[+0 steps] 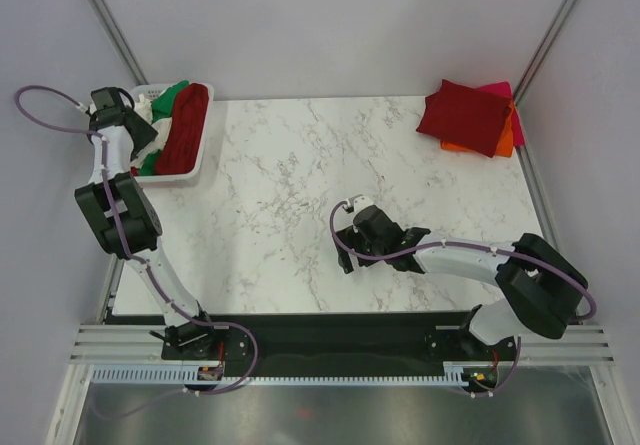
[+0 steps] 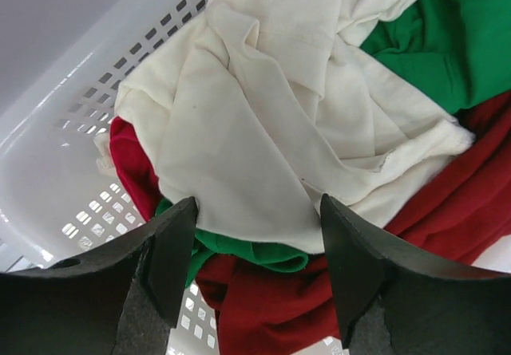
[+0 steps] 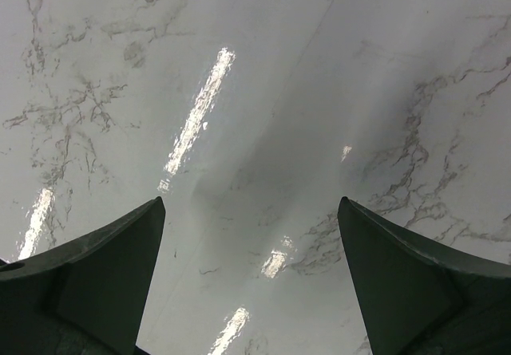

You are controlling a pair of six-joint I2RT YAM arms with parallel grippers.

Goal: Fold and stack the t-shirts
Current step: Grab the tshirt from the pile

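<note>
A: Directly beneath the left gripper (image 2: 257, 211), jaws parted and gripping nothing: cream-white t-shirt (image 2: 263, 108), crumpled, topmost in the white basket (image 2: 96, 92). Green t-shirt (image 2: 447, 36) ahead and right of the fingertips. Dark red t-shirt (image 2: 471, 179) beside the right finger, running under the cream cloth.

B: Right gripper (image 3: 251, 211)?

A: Spread wide, empty, hovering over bare marble table (image 3: 319, 68). Folded stack (image 1: 465, 115) lies well beyond it, at the far corner.

B: Risks from here?

A: Cream cloth overlaps green and red folds right at the fingertips. A deep pinch likely catches two garments and drags both out. A shallow pinch on a loose fold may slip free. Left finger sits near the slotted wall; a snag there could shift or tip the basket.
</note>
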